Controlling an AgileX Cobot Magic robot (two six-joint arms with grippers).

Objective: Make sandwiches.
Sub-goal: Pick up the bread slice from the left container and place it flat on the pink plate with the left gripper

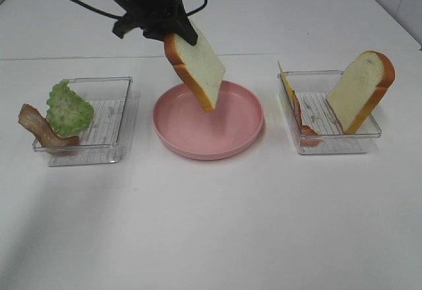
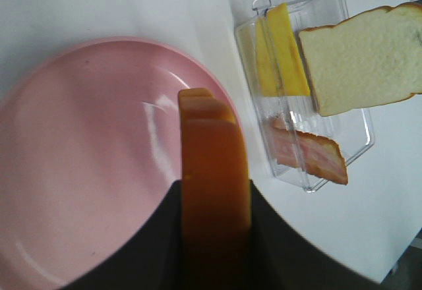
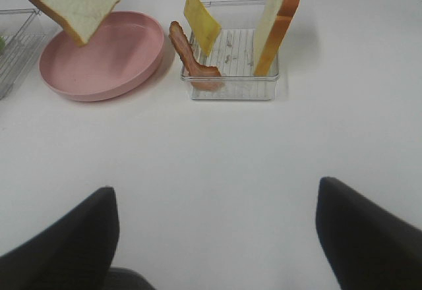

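My left gripper (image 1: 173, 36) is shut on a white bread slice (image 1: 198, 66) with orange-brown crust, holding it tilted above the pink plate (image 1: 231, 128). In the left wrist view the slice's crust edge (image 2: 212, 171) runs between the dark fingers (image 2: 158, 237) over the plate (image 2: 86, 158). The plate has nothing on it. My right gripper (image 3: 211, 237) stands open over bare table, well short of the right tray (image 3: 231, 82), and does not show in the exterior view.
The right clear tray (image 1: 369, 135) holds an upright bread slice (image 1: 361, 92), a bacon strip (image 1: 300, 122) and a yellow cheese slice (image 1: 285, 82). The left clear tray (image 1: 112, 115) holds green lettuce (image 1: 68, 109), with a bacon strip (image 1: 39, 128) over its left rim.
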